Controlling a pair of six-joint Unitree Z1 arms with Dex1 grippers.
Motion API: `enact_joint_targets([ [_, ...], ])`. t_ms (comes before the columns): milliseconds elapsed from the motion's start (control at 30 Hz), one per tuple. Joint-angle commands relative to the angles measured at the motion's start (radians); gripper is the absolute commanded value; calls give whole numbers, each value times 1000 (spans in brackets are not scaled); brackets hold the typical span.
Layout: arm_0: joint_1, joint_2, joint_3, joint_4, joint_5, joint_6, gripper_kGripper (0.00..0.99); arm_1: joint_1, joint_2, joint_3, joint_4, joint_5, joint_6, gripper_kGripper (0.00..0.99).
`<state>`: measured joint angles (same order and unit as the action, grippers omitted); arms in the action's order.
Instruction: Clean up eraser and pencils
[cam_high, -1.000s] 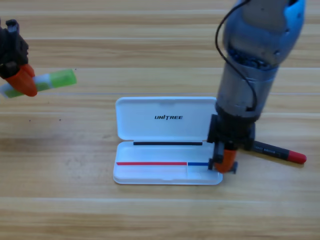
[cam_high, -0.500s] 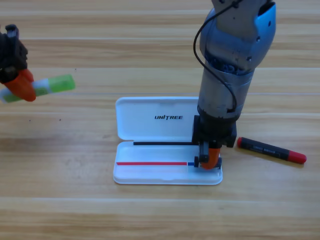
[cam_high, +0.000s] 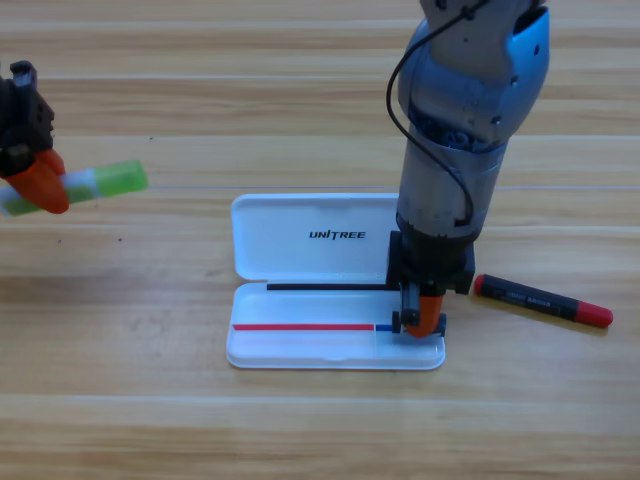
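Observation:
My right gripper (cam_high: 421, 322) points straight down over the right end of the open white case's tray (cam_high: 300, 350). It is shut on the eraser (cam_high: 399, 321), whose small dark ends show on either side of the orange jaws. At the left edge, my left gripper (cam_high: 38, 186) is shut on the pale pencil with a light-green half (cam_high: 108, 180), which sticks out to the right. The black pencil with red ends (cam_high: 541, 300) lies flat on the table just right of the case, apart from both grippers.
The case lid (cam_high: 320, 215) lies open flat behind the tray. The right arm's grey body (cam_high: 465, 120) rises over the case's right end and hides the lid's right corner. Bare wood surrounds the case.
The right gripper shifted a little left over the tray's right end, then settled slightly. The left gripper and the green pencil drifted a little left and down.

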<state>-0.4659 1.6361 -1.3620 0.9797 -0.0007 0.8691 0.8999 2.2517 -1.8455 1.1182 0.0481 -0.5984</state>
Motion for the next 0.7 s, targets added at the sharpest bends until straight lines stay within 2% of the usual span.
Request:
enact_joint_targets([
  [33, -17, 44, 24, -15, -7, -5, 0, 17, 85, -3, 14, 4, -1, 270],
  [133, -17, 47, 29, -19, -7, -5, 0, 17, 74, -8, 14, 6, 0, 646],
  [167, -17, 47, 32, -23, -7, -5, 0, 17, 65, -8, 14, 6, 0, 726],
  [200, -17, 47, 35, -24, -7, -5, 0, 17, 52, -6, 14, 6, 0, 765],
  [367, -19, 47, 41, -27, -8, -7, 0, 14, -81, 31, 14, 27, 0, 805],
  [533, -34, 47, 34, -27, -8, -9, 0, 5, -334, 160, 15, 61, 2, 861],
  [633, -66, 45, 15, -27, -13, -9, 0, -30, -466, 270, 15, 55, -4, 864],
  [700, -103, 56, -5, -27, -25, -21, 0, -76, -515, 348, 15, 36, -26, 873],
])
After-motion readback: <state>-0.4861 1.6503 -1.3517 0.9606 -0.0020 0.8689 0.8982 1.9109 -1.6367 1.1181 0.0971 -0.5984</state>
